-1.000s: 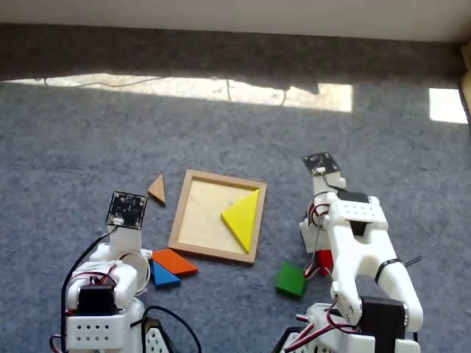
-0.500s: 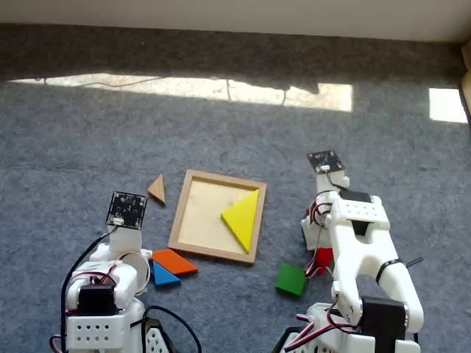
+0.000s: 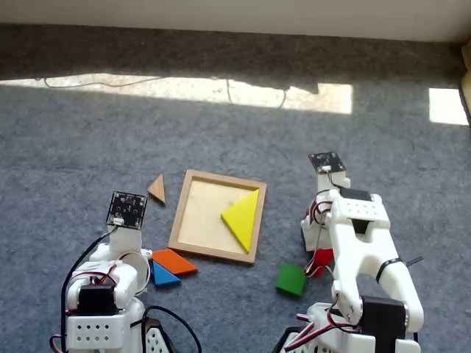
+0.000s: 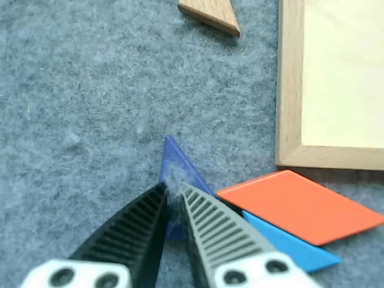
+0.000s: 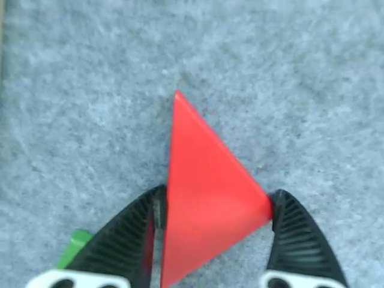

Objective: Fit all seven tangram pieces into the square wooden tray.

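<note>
Right gripper [image 5: 218,193] pinches the red triangle [image 5: 201,204] by edge and corner — likely a slippery hold — so lift it level and carry it left to the tray [image 3: 177,220].

The red triangle [image 3: 324,259] is mostly hidden behind the right arm [image 3: 360,243].

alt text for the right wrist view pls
A red triangle lies flat on grey carpet between the two black fingers of the right hand, which touch its sides. A corner of a green piece shows beside one finger.
</note>
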`<state>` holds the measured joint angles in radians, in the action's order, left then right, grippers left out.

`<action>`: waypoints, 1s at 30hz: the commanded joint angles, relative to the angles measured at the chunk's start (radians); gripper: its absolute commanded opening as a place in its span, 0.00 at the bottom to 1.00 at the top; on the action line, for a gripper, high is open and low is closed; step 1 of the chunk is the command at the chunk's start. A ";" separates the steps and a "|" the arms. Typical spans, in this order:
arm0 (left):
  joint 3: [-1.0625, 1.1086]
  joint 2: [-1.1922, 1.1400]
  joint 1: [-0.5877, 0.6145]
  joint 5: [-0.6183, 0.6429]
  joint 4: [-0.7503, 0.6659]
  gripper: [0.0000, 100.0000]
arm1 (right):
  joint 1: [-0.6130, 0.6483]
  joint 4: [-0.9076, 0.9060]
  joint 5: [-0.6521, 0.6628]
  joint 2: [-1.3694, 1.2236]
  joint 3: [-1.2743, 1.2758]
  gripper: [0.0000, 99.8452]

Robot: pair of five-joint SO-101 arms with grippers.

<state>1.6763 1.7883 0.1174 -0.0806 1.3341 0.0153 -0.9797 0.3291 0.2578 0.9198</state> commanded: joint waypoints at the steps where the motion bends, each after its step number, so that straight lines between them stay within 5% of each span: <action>1: 0.019 0.033 0.008 0.009 0.006 0.01 | -0.008 -0.021 -0.006 0.015 -0.058 0.17; 13: 0.019 0.033 0.008 0.009 0.006 0.01 | 0.013 -0.045 -0.011 0.349 0.007 0.17; 25: 0.019 0.033 0.008 0.009 0.006 0.01 | 0.136 -0.133 -0.012 0.387 -0.056 0.17; 30: 0.019 0.033 0.008 0.009 0.006 0.01 | 0.061 -0.163 -0.084 0.389 -0.070 0.19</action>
<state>1.6763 1.7883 0.1174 -0.0806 1.3341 0.1227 -1.1285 0.2816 0.6153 0.9106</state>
